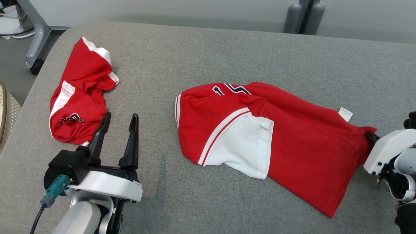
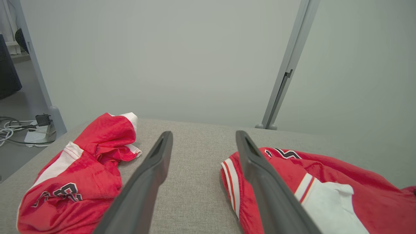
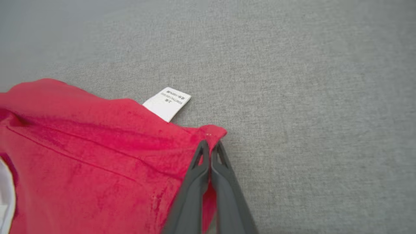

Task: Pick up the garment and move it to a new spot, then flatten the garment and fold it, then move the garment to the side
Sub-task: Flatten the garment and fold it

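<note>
The fingers [image 3: 199,169] of the right gripper [image 3: 210,144] are pressed together on a corner of the red shirt [image 1: 292,136], with a little red cloth caught between their tips. The fingers [image 1: 131,139] of the left gripper [image 1: 121,115] stand wide apart and hold nothing; they are above the desk [image 1: 227,55], between the two pieces of clothing.

The red shirt lies on the middle and right part of the desk, partly spread, with a white sleeve [image 1: 243,146] folded over its front. A small white label [image 3: 167,102] sticks out at its edge, near the pinched corner. A second red shirt [image 1: 78,97] lies crumpled at the left end of the desk, well apart from the first one.

The desk has a grey woven cover and rounded corners. Behind it is a plain pale wall [image 2: 162,58] with a grey post [image 2: 286,71]. On the floor at the left are some cables [image 2: 13,130] and a grey frame leg [image 1: 35,42] with a wheel.
</note>
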Motion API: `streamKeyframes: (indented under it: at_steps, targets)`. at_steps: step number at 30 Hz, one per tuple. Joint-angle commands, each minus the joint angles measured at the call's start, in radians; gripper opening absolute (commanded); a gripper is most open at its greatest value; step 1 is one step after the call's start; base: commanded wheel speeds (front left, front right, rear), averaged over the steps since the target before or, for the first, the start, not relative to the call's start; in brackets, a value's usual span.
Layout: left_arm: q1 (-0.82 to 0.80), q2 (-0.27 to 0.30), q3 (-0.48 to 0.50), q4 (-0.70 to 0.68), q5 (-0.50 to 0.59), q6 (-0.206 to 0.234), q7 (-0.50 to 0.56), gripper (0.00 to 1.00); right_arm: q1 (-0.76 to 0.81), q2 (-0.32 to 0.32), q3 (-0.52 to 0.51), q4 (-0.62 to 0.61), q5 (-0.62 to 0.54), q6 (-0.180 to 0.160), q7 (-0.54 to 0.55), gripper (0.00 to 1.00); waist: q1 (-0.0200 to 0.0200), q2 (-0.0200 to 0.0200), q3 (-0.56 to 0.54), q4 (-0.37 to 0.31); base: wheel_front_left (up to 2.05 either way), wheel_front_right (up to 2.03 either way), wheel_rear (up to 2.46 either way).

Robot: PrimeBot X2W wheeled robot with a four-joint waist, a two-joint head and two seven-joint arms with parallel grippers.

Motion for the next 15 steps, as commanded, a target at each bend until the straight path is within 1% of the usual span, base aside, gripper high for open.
streamKeyframes:
  at_steps: [1,7,11,15]
  targets:
    - [-0.015,0.0,0.003,0.001,-0.001,0.002,-0.007,1.0,-0.018,-0.004,-0.011,-0.01,-0.012,0.002,-0.026,0.0,0.0,-0.0001,0.0,-0.002,0.0,0.0,0.0]
    - [-0.035,-0.006,-0.007,-0.012,0.004,-0.004,-0.005,1.0,-0.078,-0.023,-0.018,-0.027,-0.018,0.002,-0.077,0.0,0.0,-0.0001,0.037,0.007,0.0,0.0,0.0]
    - [-0.057,-0.01,-0.017,-0.013,0.008,-0.012,-0.004,1.0,-0.15,-0.063,-0.023,-0.01,-0.023,0.002,-0.099,0.0,0.0,-0.0001,0.071,0.027,0.0,0.0,0.0]
    - [-0.076,-0.017,-0.026,-0.007,0.011,-0.02,-0.005,1.0,-0.215,-0.102,-0.033,0.04,-0.016,0.002,-0.12,0.0,0.0,-0.0001,0.095,0.054,0.0,0.0,0.0]
